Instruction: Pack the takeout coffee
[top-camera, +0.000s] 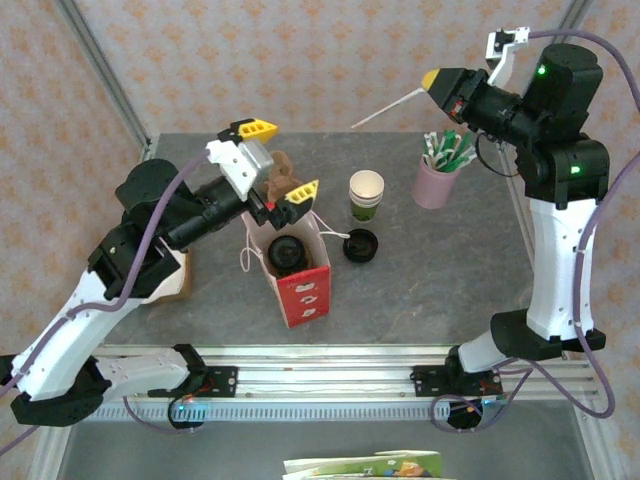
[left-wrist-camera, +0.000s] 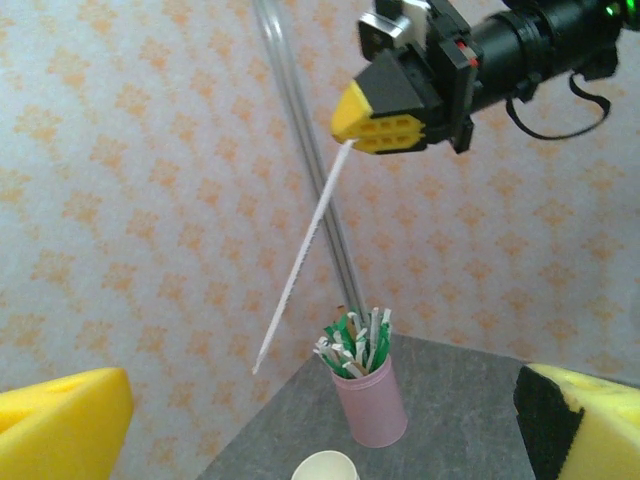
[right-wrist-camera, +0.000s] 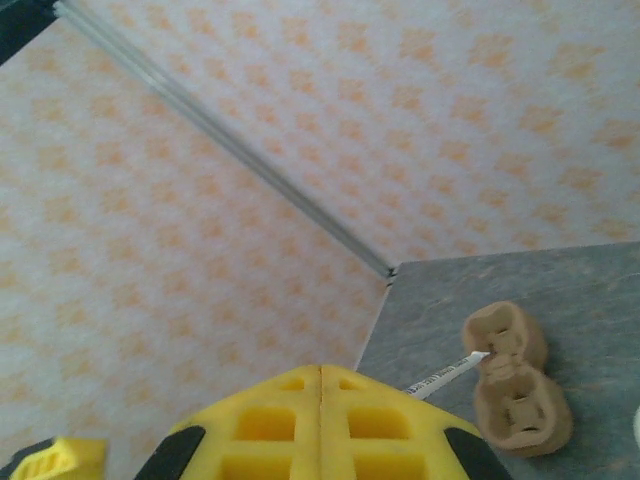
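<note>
The takeout coffee (top-camera: 287, 252) stands inside the red paper bag (top-camera: 303, 290); its round black lid shows from above and the bag walls hide the cup. My left gripper (top-camera: 278, 160) hovers open above the bag's far side with nothing between its yellow fingertips (left-wrist-camera: 62, 420). My right gripper (top-camera: 432, 80) is raised high at the back right, shut on a long white wrapped straw (top-camera: 385, 108). In the left wrist view the right gripper (left-wrist-camera: 385, 120) and its straw (left-wrist-camera: 300, 250) show against the wall. In the right wrist view the shut right gripper (right-wrist-camera: 320, 375) has the straw (right-wrist-camera: 445, 375) poking out past it.
A loose black lid (top-camera: 360, 245) lies right of the bag. Lidless green cups (top-camera: 366, 193) stand behind it. A pink holder of straws (top-camera: 438, 178) sits at the back right. A brown pulp cup carrier (right-wrist-camera: 515, 380) lies at the back. A brown object (top-camera: 180, 275) sits under my left arm.
</note>
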